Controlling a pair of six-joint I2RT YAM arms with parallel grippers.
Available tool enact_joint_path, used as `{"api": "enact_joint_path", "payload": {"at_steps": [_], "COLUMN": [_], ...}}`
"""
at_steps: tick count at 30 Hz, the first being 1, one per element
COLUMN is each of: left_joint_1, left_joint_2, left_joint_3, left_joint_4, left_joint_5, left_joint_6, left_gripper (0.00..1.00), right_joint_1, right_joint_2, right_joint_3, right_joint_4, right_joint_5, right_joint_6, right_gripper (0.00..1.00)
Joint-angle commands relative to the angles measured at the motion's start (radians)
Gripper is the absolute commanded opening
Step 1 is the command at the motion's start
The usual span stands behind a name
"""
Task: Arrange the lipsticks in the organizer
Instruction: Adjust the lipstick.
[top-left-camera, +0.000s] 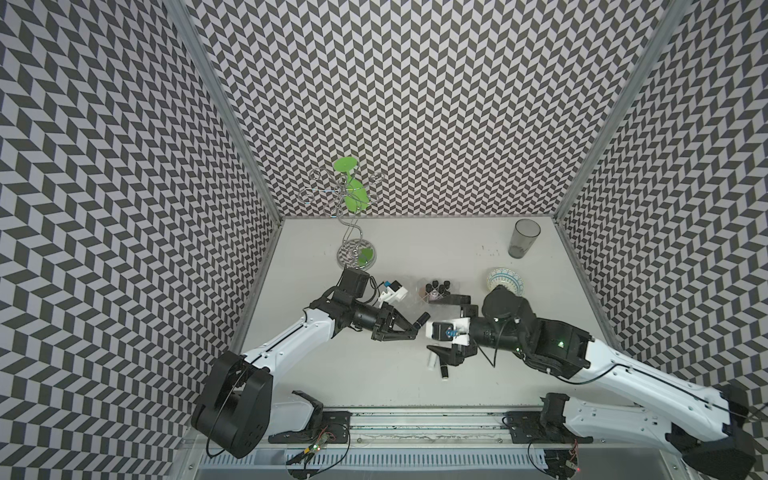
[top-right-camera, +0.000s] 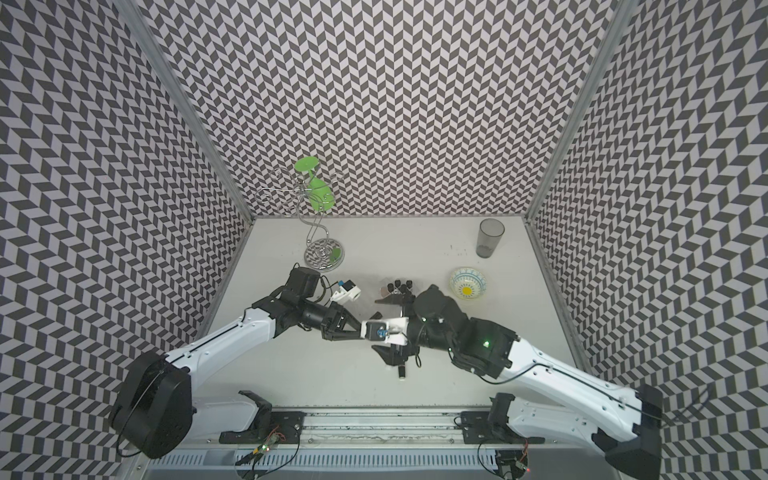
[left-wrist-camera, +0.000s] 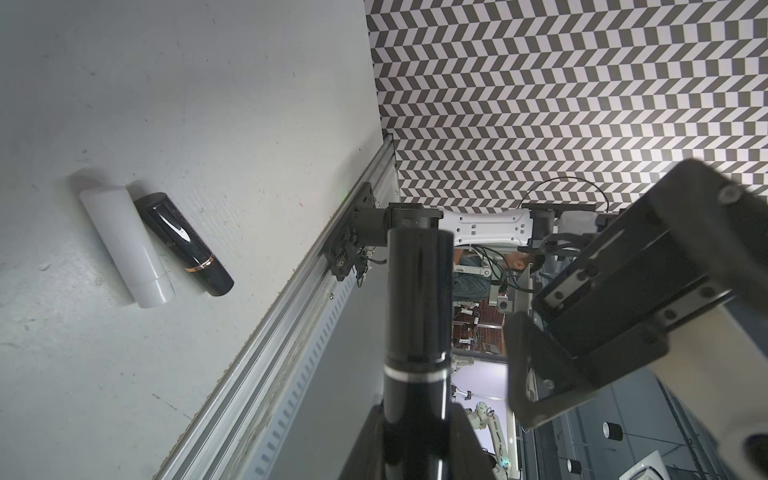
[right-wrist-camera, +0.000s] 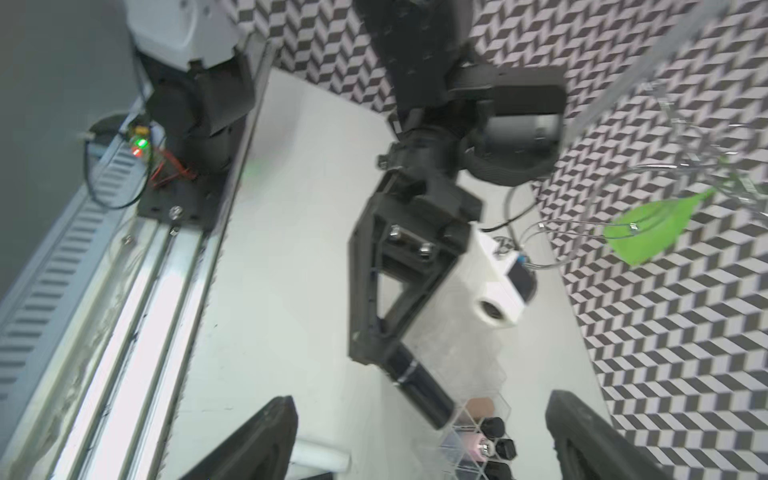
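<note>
Left gripper (top-left-camera: 410, 333) is clamping the base end of a black lipstick (top-left-camera: 423, 329), jaws pressing tight on it. The tube is sticking out past the fingertips and hanging above the table (top-left-camera: 374, 382). Right gripper (top-left-camera: 433, 323) is moving with jaws spread wide, gripping nothing. Its fingers (right-wrist-camera: 266, 436) are framing the held tube's free end in the right wrist view. Both grippers are facing each other tip to tip in both top views. Organizer (right-wrist-camera: 478, 374) is sitting on the table just beyond the grippers, toward the back wall, between the two arms. It's holding a cluster of black lipsticks (top-left-camera: 437, 286) upright, plus a tan lipstick (right-wrist-camera: 478, 405) and a pink lipstick (right-wrist-camera: 471, 444); which cells can't be told. White lipstick (left-wrist-camera: 126, 245) and a second black tube (left-wrist-camera: 185, 243) are lying flat side by side, touching, on the table nearer the front rail, under the right gripper. Tumbler (top-left-camera: 523, 239) and bowl (top-left-camera: 505, 280) are sitting toward the right rear, well apart from the organizer. Wire stand (top-left-camera: 345, 253) is carrying a green glass (top-left-camera: 355, 195) at the left rear.
</note>
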Motion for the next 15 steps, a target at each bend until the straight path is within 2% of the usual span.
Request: {"api": "enact_joint_path", "payload": {"at_steps": [1, 5, 8, 13, 15], "left_joint_1": [0.008, 0.017, 0.021, 0.027, 0.027], "left_joint_2": [0.004, 0.017, 0.017, 0.036, 0.046], "left_joint_3": [-0.033, -0.011, -0.014, -0.024, -0.027], "left_joint_4": [0.075, 0.058, 0.060, 0.060, 0.056], "left_joint_5": [0.054, 0.053, 0.050, 0.044, 0.046], "left_joint_6": [-0.023, -0.007, -0.006, 0.004, 0.011], "left_gripper": [0.00, 0.00, 0.00, 0.00, 0.00], "right_joint_1": [0.104, 0.196, 0.199, 0.195, 0.186], "right_joint_2": [0.018, 0.093, 0.127, 0.170, 0.170], "right_joint_3": [-0.010, -0.003, 0.005, 0.030, 0.023], "right_joint_4": [0.018, 0.011, 0.023, 0.021, 0.044], "right_joint_5": [0.131, 0.251, 0.308, 0.438, 0.447], "right_joint_6": [-0.047, -0.053, -0.055, -0.065, -0.074], "right_gripper": [0.98, 0.96, 0.91, 0.90, 0.88]}}
